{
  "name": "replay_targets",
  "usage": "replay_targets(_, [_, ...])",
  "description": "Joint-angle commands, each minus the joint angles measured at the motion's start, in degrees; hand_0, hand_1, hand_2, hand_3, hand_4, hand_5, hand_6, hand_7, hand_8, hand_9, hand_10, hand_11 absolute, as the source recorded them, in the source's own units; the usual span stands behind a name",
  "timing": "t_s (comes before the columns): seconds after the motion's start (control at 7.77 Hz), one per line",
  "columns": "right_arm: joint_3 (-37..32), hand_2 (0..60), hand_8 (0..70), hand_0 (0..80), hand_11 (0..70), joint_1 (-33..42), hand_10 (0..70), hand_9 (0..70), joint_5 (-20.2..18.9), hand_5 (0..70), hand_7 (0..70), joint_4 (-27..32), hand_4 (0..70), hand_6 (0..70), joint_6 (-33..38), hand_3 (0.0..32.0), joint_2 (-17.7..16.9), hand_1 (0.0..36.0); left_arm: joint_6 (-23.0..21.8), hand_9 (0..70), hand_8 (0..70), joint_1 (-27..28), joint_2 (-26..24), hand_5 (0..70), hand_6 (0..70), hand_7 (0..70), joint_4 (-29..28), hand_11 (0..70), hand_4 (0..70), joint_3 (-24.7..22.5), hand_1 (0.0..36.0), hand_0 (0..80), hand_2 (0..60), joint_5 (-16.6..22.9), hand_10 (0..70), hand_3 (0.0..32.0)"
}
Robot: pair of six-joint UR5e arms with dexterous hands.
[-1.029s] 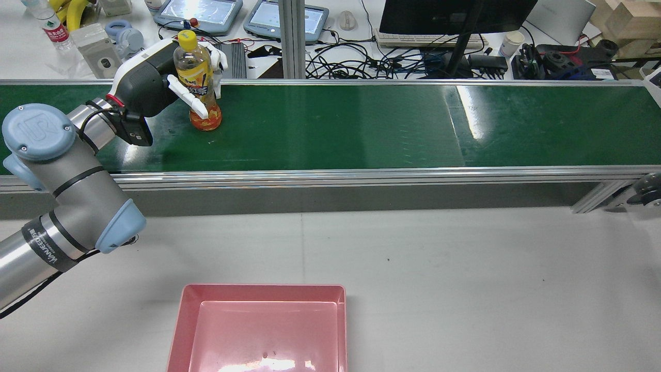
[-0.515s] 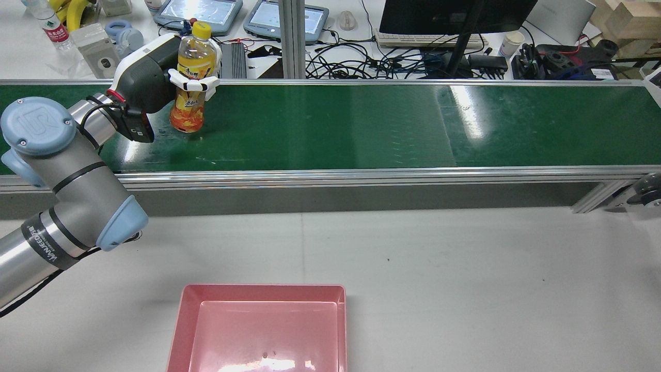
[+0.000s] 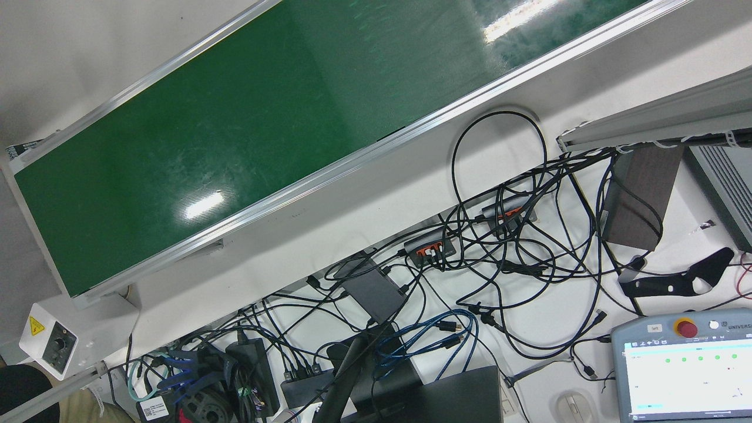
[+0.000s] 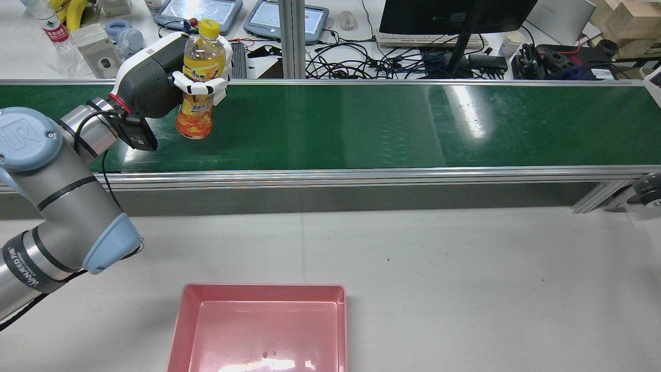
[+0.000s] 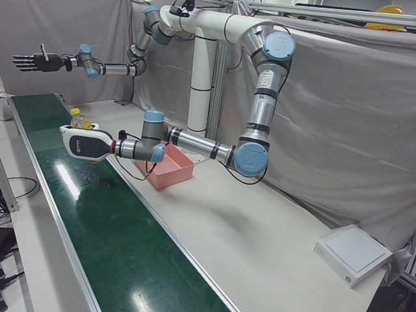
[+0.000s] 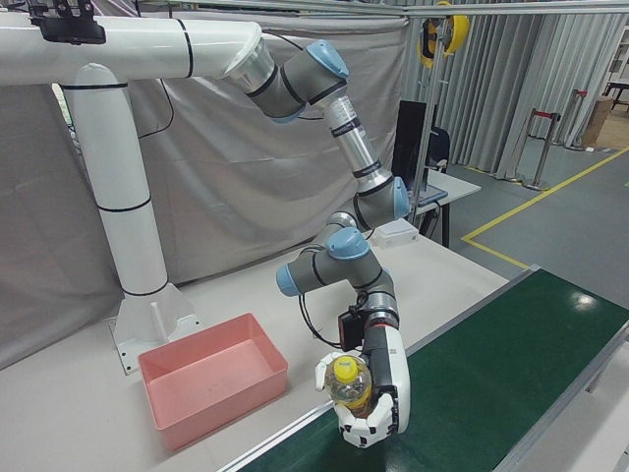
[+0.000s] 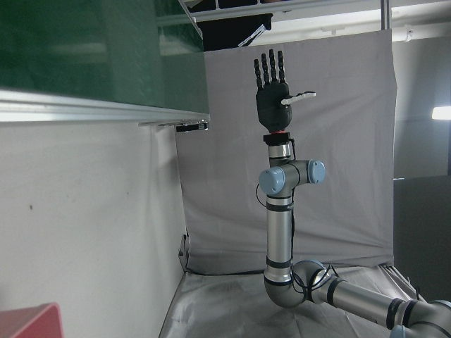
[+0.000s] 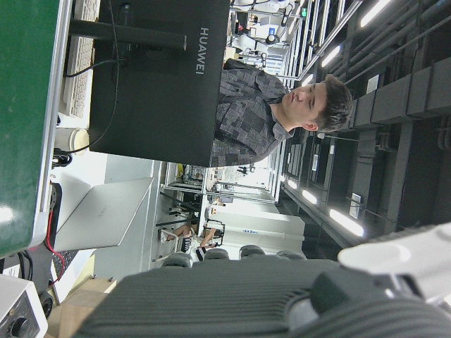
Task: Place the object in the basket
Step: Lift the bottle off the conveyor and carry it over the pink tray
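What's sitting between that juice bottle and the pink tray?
Rear view: the bottle and pink tray are separated only by the green belt, its metal rail and bare white table.

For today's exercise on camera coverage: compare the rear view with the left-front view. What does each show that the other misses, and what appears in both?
Only the rear view shows the cluttered desk beyond the belt: a monitor, tangled cables and a water bottle.

Only the left-front view shows the right hand, open and raised high at the far end of the conveyor, and the white pedestal.

Both show the left hand shut on the orange drink bottle above the green conveyor belt, and the empty pink basket.
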Motion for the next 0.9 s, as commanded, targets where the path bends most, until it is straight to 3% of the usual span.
replay_targets(0.0, [0.0,0.0,0.0,0.0,0.0,0.1,0.0,0.0,0.0,0.0,0.0,0.0,0.0,0.0,0.0,0.0,0.0,0.0,0.5,70.0,70.0,6.1,6.0,70.0,55.5,70.0,1.2,70.0,39.0,-10.8,20.9,56.4,52.3,0.3,70.0,0.0])
replay_targets(0.39, [0.0,0.0,0.0,0.0,0.0,0.0,0.0,0.0,0.0,0.0,0.0,0.0,0.0,0.0,0.0,0.0,0.0,0.0,2.7,70.0,68.8,13.6,10.1,70.0,51.8,70.0,1.9,70.0,36.0,-17.5,19.8,58.1,40.4,0.3,70.0,0.0])
replay_targets(0.51, [0.0,0.0,0.0,0.0,0.0,0.0,0.0,0.0,0.0,0.0,0.0,0.0,0.0,0.0,0.0,0.0,0.0,0.0,4.0,70.0,68.4,16.0,11.9,70.0,51.7,70.0,2.4,70.0,36.7,-20.1,20.2,59.0,39.5,0.2,70.0,0.0])
replay_targets(0.77, [0.0,0.0,0.0,0.0,0.0,0.0,0.0,0.0,0.0,0.0,0.0,0.0,0.0,0.0,0.0,0.0,0.0,0.0,6.4,70.0,66.4,20.1,12.1,70.0,50.0,70.0,3.3,70.0,36.7,-20.4,19.7,59.0,36.6,0.2,70.0,0.0])
